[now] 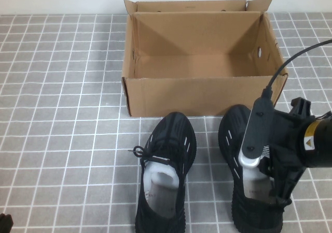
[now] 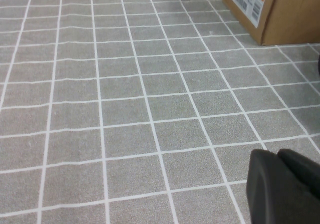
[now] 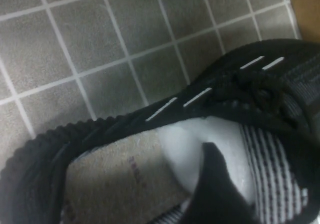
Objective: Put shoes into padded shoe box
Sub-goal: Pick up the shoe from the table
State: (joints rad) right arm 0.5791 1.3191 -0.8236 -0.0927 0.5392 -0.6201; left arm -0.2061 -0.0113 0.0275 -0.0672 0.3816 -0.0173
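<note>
We find the cardboard box [image 1: 202, 90] standing open at twelve o'clock on the grey tiled table [image 1: 62, 113], flaps raised and its inside bare brown card. Two black shoes sit just in front of its near wall, toes toward it: the left shoe [image 1: 166, 170] at six o'clock, laces loose and pale lining showing, and the right shoe [image 1: 249, 191] at about five o'clock, well apart from its mate. The right gripper [image 1: 272, 183] is over the right shoe's opening; the right wrist view shows one dark finger [image 3: 217, 189] down inside the shoe [image 3: 150, 149] against the white lining (the second finger is out of sight), so we cannot tell whether it is grasping the shoe or released. The left gripper [image 2: 287, 186] is low at about eight o'clock, near the table edge, over bare tile; only a dark corner of it shows, and its fingers are closed. A labelled box corner [image 2: 265, 9] appears in its view.
</note>
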